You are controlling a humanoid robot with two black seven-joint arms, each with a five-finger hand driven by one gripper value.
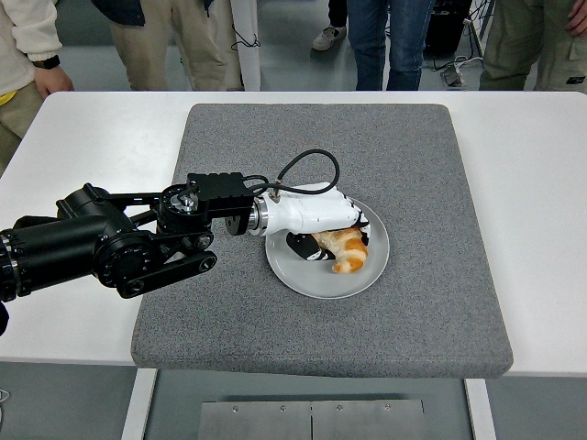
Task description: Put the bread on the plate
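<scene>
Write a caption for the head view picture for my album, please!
The left robot hand lies over the bread on the plate, on a grey mat.

A white table [83, 128] fills most of the view. On it lies a grey mat [413, 183], square with rounded corners, and it covers the middle of the table. The mat's near edge reaches to the table's near edge.

Behind the far side of the table some persons stand; only legs and parts of arms show. At the far left a hand [50, 78] with a dark wristband hangs beside beige trousers [174, 41]. In the middle are blue jeans [390, 37]. At the right are olive trousers [527, 41]. Cables [459, 69] lie on the floor behind.

Under the table's front a metal plate [312, 419] shows.
</scene>
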